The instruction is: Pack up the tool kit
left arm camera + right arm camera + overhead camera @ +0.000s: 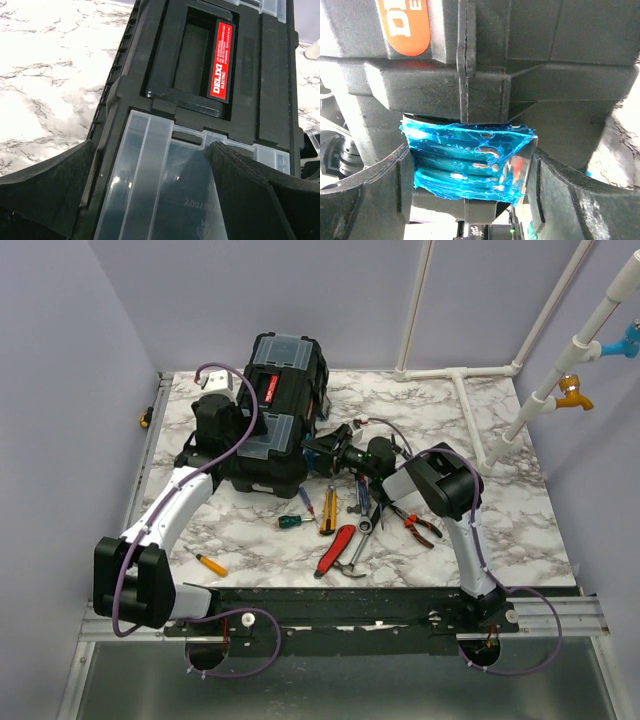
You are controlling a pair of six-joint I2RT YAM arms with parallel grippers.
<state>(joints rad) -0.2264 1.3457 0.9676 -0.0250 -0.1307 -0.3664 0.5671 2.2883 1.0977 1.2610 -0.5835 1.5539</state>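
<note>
The black toolbox (pixel 285 375) stands at the back middle of the marble table, lid down, its red handle label (pixel 222 60) facing up. My left gripper (pixel 150 192) hangs open over the near translucent lid compartment (pixel 145 165), its fingers (pixel 45 190) wide apart. At the box's right side, my right gripper (pixel 472 175) has both pads against the sides of a teal latch (pixel 465 160). Loose tools lie in front: a green screwdriver (pixel 293 521), a yellow utility knife (pixel 329 510), red pliers (pixel 335 550), a hammer (pixel 356 558), a wrench (pixel 364 502) and orange pliers (pixel 422 526).
A small orange screwdriver (pixel 210 563) lies alone near the left arm's base. White pipes (pixel 470 390) run along the table's back right. Purple walls close in the left and back sides. The black rail (pixel 340 605) marks the near edge.
</note>
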